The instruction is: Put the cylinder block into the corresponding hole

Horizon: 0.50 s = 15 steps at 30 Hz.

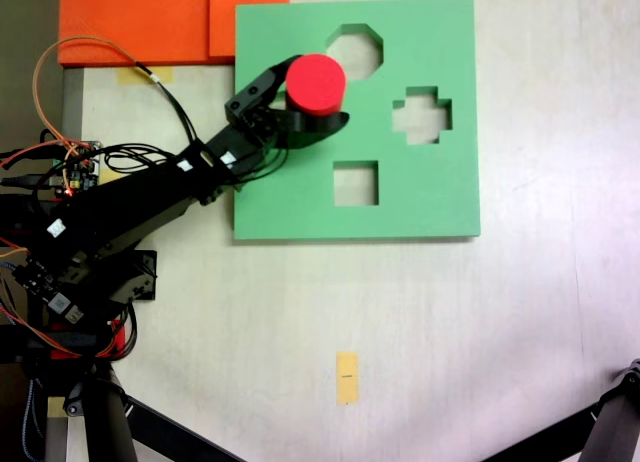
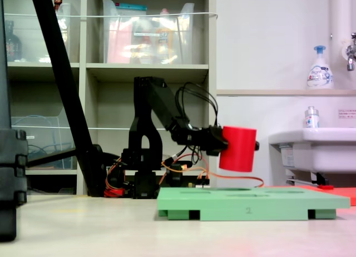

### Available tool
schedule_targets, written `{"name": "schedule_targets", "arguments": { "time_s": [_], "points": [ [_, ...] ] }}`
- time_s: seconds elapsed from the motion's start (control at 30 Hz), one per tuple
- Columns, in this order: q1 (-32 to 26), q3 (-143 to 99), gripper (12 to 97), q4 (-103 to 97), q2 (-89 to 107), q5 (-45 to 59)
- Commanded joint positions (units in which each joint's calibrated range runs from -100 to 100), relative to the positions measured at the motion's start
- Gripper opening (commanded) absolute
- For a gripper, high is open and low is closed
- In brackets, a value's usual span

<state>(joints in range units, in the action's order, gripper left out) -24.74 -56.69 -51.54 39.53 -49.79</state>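
I have the gripper (image 1: 312, 102) clamped on the red cylinder block (image 1: 316, 83), held clear above the green foam board (image 2: 253, 201), slightly tilted. The circular hole isn't visible to me. The block looks light, rigid and smooth-sided, so I judge a firm grip across its curved wall, mid-height, suits best.

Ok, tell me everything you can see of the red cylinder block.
The cylinder block is short, smooth and bright red, with a flat round top and a matte, foam-like look. The gripper clamps it by its sides. In a fixed view it hangs slightly tilted in the air, clear above the green foam board, touching only the jaws. From above it sits beside the octagonal cut-out.
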Motion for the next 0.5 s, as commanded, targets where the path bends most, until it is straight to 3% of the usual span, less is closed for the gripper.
{"name": "schedule_targets", "arguments": {
  "time_s": [0.0,0.47],
  "points": [
    [-0.78,0.16,31.5,-4.36,3.48,0.34],
    [-1.47,-6.42,31.5,-6.28,6.28,0.34]
  ]
}}
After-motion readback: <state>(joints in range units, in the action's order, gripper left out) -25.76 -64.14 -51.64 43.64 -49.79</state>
